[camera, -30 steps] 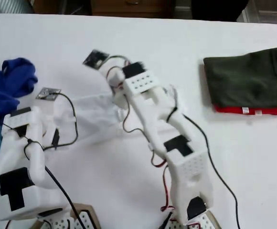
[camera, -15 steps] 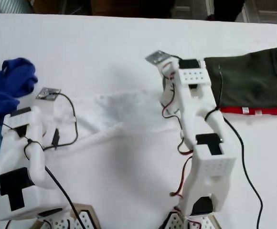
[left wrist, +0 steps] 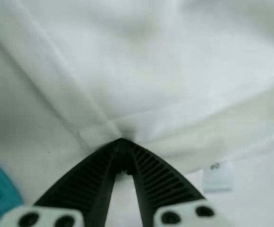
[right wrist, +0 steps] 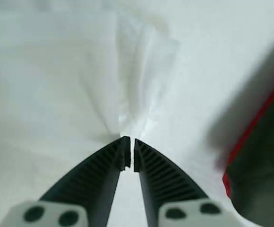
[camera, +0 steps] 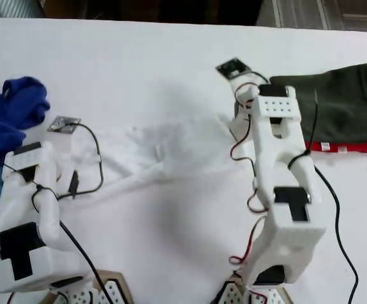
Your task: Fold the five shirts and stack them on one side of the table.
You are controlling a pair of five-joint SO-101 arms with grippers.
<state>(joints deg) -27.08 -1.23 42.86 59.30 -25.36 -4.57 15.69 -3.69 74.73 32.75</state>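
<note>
From above, the white shirt (camera: 152,149) lies stretched across the bench (camera: 107,57), likely tensioned from both ends for folding. A green shirt (camera: 335,104) sits folded on a red shirt (camera: 354,145) at the right edge.

Left wrist: the left fingers (left wrist: 92,177) clench a white fold.

Right wrist: the right fingers (right wrist: 99,175) pinch its far end.

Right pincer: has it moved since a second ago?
Yes. The right pincer swung toward the folded green shirt, pulling the white shirt along by its edge.
</note>
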